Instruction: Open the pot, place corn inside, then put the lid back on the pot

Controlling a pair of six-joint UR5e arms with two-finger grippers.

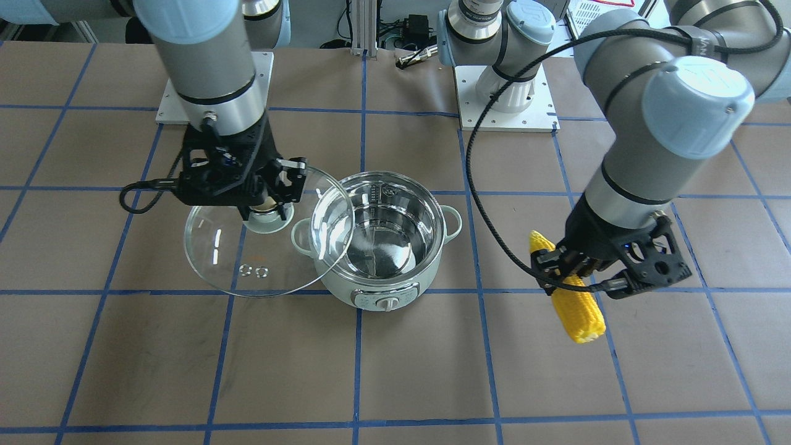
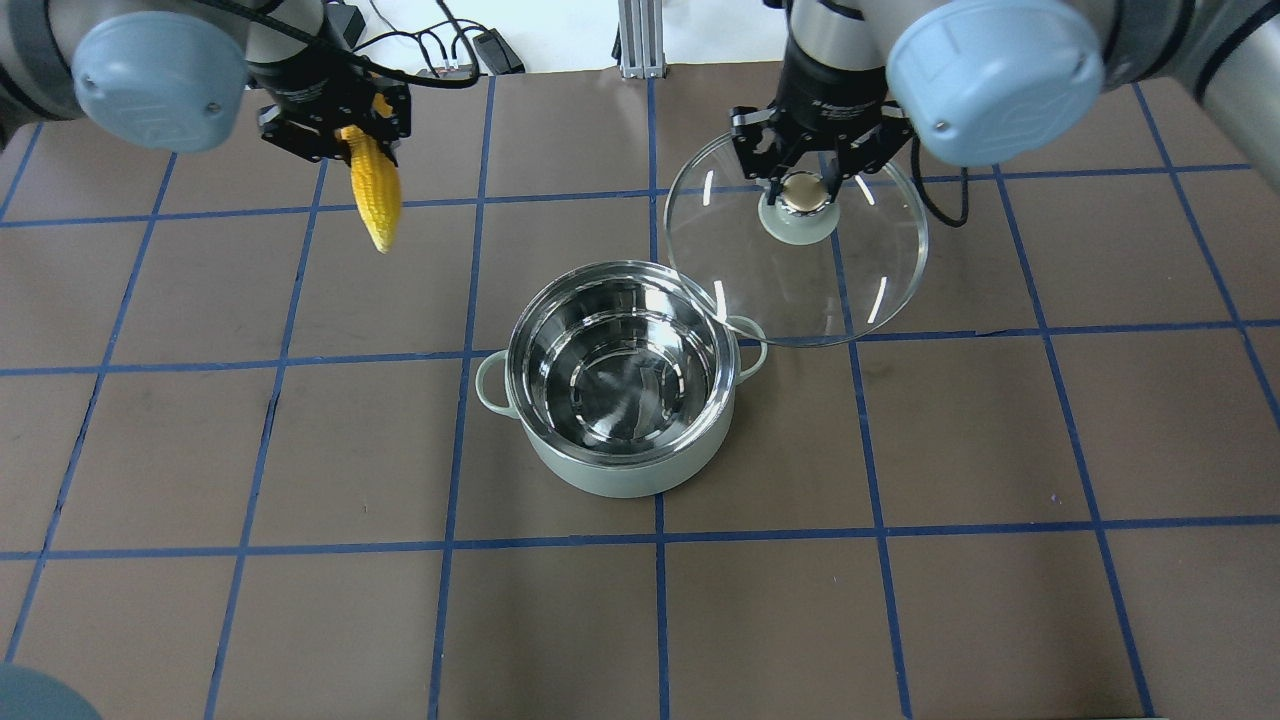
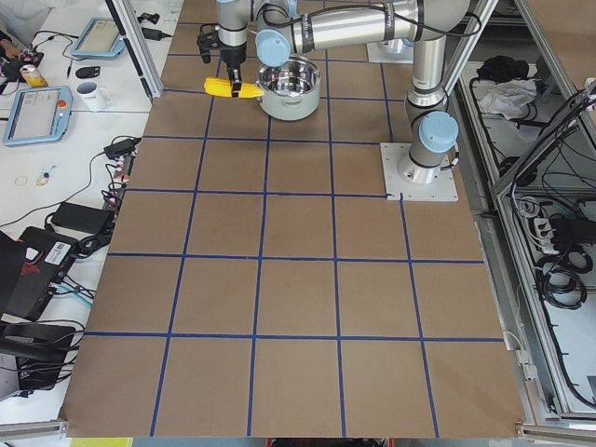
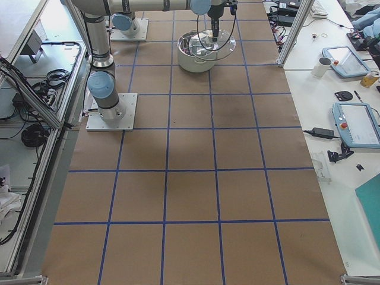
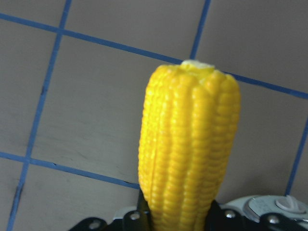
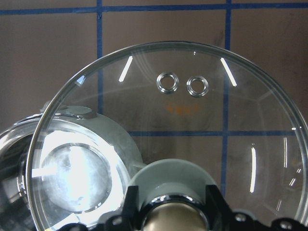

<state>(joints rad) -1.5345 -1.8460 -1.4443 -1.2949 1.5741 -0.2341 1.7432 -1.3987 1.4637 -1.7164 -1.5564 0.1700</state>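
The mint-green pot (image 2: 625, 400) (image 1: 383, 247) stands open at the table's middle, its steel inside empty. My right gripper (image 2: 800, 185) (image 1: 269, 207) is shut on the knob of the clear glass lid (image 2: 880, 250) (image 1: 216, 253) and holds it in the air beside the pot, its edge overlapping the pot's rim. The lid fills the right wrist view (image 6: 183, 125). My left gripper (image 2: 350, 135) (image 1: 565, 269) is shut on the yellow corn (image 2: 372, 195) (image 1: 575, 306) and holds it above the table, off to the pot's side. The corn fills the left wrist view (image 5: 187, 154).
The brown table top (image 2: 300, 620) is marked with a blue tape grid. Two arm base plates (image 1: 503, 93) stand at the robot's side. Side benches with tablets and cables (image 3: 56, 102) lie off the table's end.
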